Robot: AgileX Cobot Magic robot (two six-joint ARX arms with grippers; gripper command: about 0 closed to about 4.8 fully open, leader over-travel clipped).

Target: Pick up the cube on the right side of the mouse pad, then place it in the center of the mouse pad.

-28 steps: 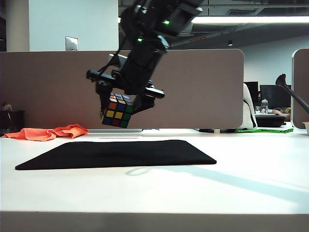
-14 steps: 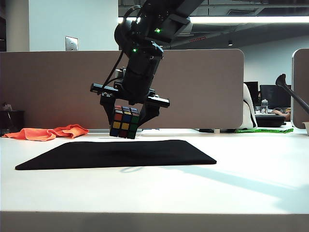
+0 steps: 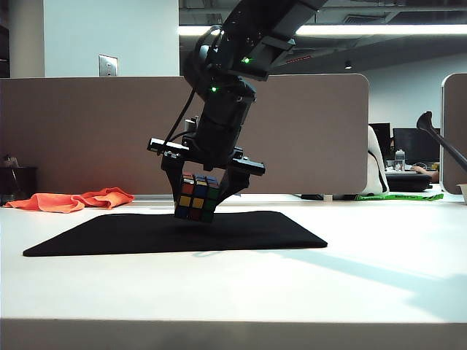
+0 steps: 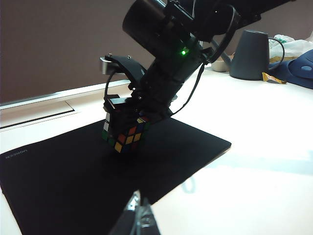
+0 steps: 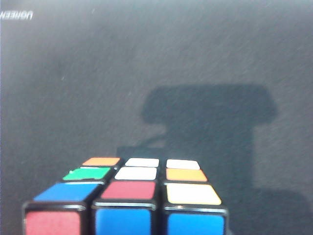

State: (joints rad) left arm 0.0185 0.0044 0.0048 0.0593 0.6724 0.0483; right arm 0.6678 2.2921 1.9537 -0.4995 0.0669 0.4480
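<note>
**Over the pad, cube held low**

Between the fingers of the right claw (image 3: 198, 200), clamped on it, hangs the small black-edged, colour-stickered puzzle cube (image 3: 198, 197), tilted, just above the middle of the thin black rectangular mouse pad (image 3: 175, 231). Released at this tilt, it could roll off-centre. Only the left claw's (image 4: 138, 215) tip shows; it is shut and empty.

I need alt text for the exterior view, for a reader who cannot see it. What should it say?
The right gripper, reaching down from above, holds the cube in its jaws low over the middle of the mouse pad on a white table. An orange cloth lies behind the pad, on the left. The left gripper does not show here.
</note>
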